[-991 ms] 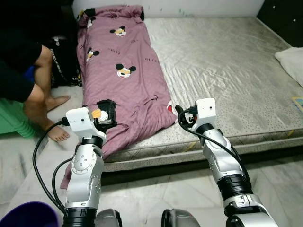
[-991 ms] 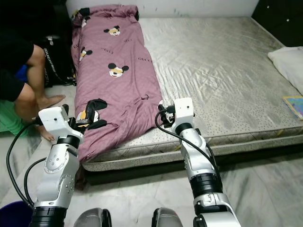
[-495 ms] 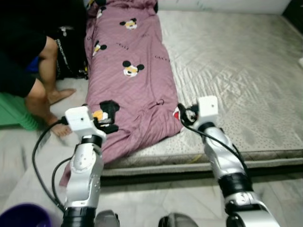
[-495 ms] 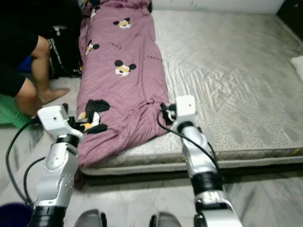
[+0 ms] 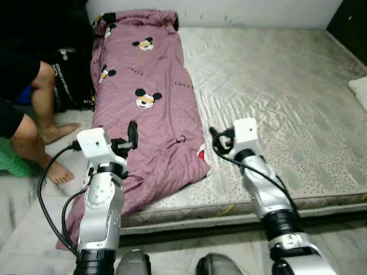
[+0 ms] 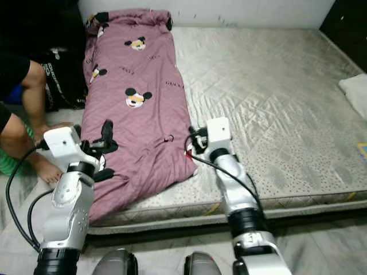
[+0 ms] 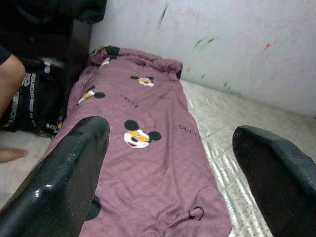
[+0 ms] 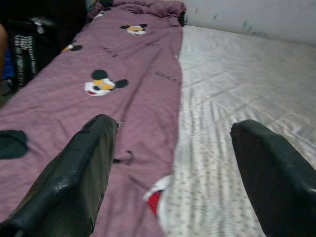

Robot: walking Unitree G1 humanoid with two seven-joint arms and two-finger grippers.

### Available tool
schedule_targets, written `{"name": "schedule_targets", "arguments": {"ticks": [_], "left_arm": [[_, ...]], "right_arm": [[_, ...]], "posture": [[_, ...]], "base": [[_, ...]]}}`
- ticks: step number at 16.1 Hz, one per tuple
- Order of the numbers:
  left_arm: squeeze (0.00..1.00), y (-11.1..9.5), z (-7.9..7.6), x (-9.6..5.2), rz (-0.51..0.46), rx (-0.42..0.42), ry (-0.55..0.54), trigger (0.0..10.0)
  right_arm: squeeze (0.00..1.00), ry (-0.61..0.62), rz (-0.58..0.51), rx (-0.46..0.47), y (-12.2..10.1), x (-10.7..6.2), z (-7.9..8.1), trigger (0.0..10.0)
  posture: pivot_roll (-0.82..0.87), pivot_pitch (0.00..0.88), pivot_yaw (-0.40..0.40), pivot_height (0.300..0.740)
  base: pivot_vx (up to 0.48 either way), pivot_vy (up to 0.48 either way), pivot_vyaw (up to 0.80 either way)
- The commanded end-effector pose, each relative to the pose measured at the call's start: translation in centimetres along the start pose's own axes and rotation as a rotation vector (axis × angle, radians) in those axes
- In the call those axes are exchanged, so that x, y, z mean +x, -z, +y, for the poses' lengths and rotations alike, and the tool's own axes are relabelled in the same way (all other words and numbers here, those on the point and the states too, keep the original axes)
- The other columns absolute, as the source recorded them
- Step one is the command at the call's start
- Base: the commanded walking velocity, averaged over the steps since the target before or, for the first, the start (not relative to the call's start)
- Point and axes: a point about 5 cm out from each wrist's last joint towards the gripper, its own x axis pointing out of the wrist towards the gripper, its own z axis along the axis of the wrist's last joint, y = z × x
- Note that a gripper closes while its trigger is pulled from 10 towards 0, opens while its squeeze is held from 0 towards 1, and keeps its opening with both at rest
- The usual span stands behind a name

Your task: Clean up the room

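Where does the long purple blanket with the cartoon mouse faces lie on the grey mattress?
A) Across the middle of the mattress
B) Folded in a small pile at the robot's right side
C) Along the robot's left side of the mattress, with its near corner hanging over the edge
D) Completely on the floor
C: the purple blanket runs lengthwise down the robot's left side of the grey mattress, and its near corner droops over the edge towards the floor.

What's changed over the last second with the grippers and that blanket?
Mostly the camera shifted. The left gripper has shifted above the purple blanket and now points up along it, open. The right gripper stays open by the blanket's lower corner. Blanket, mattress and the person's leg lie as before.
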Motion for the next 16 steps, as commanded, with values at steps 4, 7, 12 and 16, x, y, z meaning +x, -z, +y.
{"name": "schedule_targets", "arguments": {"ticks": [4,7,12,16], "left_arm": [[0.00,0.46,-0.47,-0.10,0.025,-0.043,-0.009,10.0],[0.00,0.53,-0.55,-0.10,0.033,-0.055,-0.005,10.0],[0.00,0.52,-0.58,-0.07,0.036,-0.063,-0.011,10.0],[0.00,0.24,-0.46,-0.07,0.013,-0.041,-0.022,10.0]], "right_arm": [[0.00,0.019,0.024,0.009,0.57,-0.24,-0.60,10.0],[0.00,0.019,0.024,0.010,0.61,-0.30,-0.54,10.0],[0.00,0.017,0.029,0.005,0.68,-0.32,-0.59,10.0],[0.00,0.007,0.037,0.005,0.87,-0.37,-0.44,10.0]], "posture": [[-0.04,0.085,-0.044,0.740],[-0.04,0.086,-0.042,0.740],[-0.04,0.088,-0.043,0.740],[-0.04,0.087,-0.042,0.740]], "base": [[0.000,0.000,-0.40],[0.000,0.460,-0.27],[0.000,0.480,0.00],[0.000,0.232,0.00]]}}
